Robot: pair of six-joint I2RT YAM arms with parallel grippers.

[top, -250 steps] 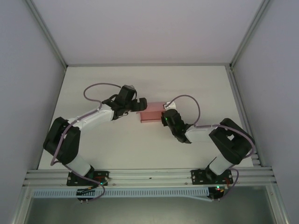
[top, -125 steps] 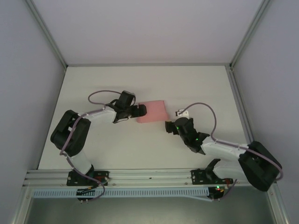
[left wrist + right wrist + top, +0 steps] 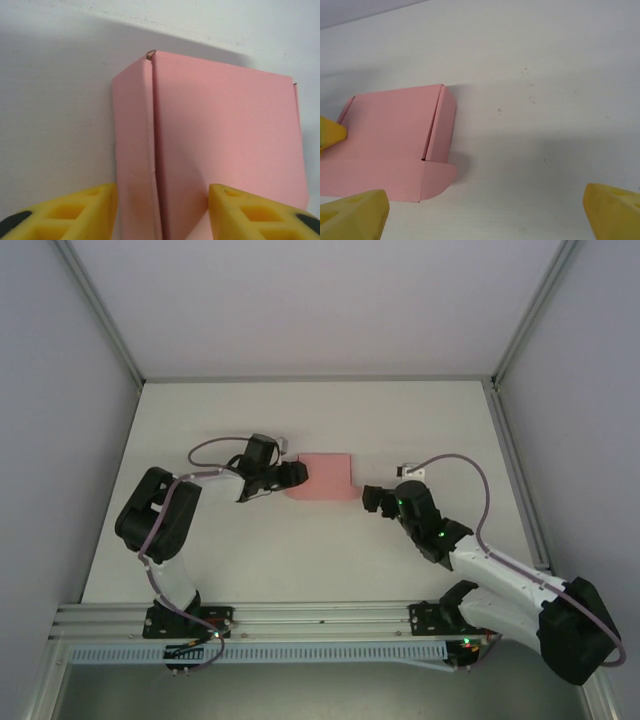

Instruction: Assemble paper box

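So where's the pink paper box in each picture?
Top external: the pink paper box lies in the middle of the picture, mid-table.
Left wrist: it fills the middle, reaching the bottom edge.
Right wrist: it sits at the left, lower half.
Shared landmark: the flat white table under it.

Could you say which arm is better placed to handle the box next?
Probably left: the left gripper is at the edge of the paper box, open fingers straddling its fold; the right gripper is open, apart from it.
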